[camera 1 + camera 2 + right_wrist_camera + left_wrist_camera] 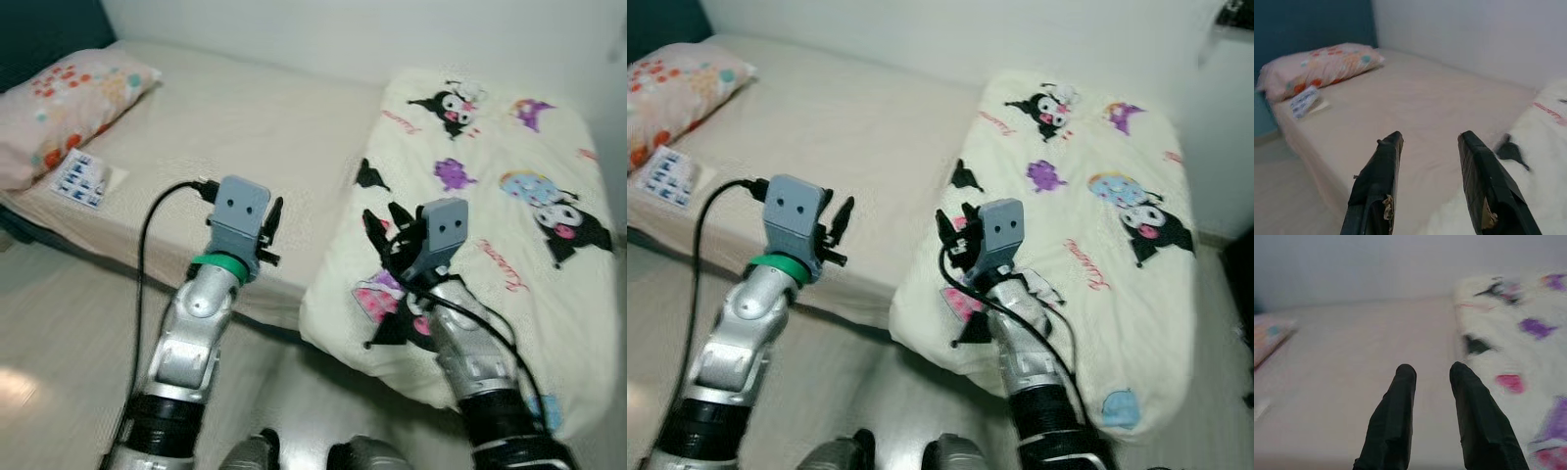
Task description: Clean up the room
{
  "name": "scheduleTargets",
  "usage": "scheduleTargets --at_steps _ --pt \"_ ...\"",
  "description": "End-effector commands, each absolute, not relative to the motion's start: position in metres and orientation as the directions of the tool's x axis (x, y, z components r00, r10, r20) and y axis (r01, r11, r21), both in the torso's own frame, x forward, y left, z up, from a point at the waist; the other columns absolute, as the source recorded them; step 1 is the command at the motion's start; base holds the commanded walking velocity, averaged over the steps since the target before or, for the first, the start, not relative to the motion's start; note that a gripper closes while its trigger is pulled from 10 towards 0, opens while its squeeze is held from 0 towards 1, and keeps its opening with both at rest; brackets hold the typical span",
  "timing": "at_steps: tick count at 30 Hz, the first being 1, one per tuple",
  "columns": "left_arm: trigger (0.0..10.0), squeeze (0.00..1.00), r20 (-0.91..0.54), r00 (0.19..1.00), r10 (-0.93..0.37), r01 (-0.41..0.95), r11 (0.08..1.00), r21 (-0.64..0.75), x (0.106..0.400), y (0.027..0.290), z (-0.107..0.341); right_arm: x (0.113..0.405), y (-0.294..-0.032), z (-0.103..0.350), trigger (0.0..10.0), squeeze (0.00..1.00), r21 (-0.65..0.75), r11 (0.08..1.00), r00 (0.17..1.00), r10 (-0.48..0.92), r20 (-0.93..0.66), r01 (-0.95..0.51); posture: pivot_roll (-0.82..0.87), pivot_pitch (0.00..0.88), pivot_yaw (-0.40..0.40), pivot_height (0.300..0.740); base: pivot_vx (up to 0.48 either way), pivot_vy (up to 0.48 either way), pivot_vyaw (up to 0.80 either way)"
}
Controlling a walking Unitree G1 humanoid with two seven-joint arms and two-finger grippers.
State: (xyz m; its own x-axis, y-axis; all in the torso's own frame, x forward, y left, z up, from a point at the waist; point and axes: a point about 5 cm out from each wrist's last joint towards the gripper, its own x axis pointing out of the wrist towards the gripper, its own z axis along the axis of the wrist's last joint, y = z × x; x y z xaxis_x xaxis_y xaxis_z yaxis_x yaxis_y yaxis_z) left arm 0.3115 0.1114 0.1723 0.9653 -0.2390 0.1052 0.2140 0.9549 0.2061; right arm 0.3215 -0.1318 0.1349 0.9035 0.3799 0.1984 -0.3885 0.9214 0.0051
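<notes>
Cream cartoon duvet (490, 225) opposite pillow (69, 108)

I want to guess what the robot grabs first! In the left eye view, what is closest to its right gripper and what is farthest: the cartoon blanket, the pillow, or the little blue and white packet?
From the right gripper:
1. Blanket, right under it.
2. Packet, far to its left on the bed.
3. Pillow, farthest, at the bed's left end.
</notes>
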Motion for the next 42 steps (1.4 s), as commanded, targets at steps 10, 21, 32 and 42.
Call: scheduleTargets --at_steps 10,21,32,42 --pt "10.0 0.00 0.070 0.973 -0.220 0.200 0.955 0.220 0.311 0.116 0.163 0.306 -0.105 0.129 10.0 0.00 0.024 0.812 0.800 0.570 0.188 -0.584 0.00 0.027 0.020 0.740 0.000 0.000 0.78" --pt "10.0 0.00 0.042 0.981 -0.188 0.173 0.956 0.236 0.310 0.120 0.156 0.293 -0.091 0.131 10.0 0.00 0.029 0.702 0.694 0.697 0.178 -0.712 0.00 0.036 0.022 0.740 0.000 0.000 0.78" --pt "10.0 0.00 0.033 0.985 -0.168 0.155 0.957 0.243 0.310 0.121 0.154 0.292 -0.091 0.130 10.0 0.00 0.034 0.696 0.690 0.703 0.172 -0.718 0.00 0.037 0.022 0.740 0.000 0.000 0.78" --pt "10.0 0.00 0.025 0.988 -0.154 0.143 0.958 0.248 0.311 0.124 0.152 0.293 -0.094 0.131 10.0 0.00 0.052 0.711 0.707 0.686 0.170 -0.702 0.00 0.037 0.027 0.740 0.000 0.000 0.78"
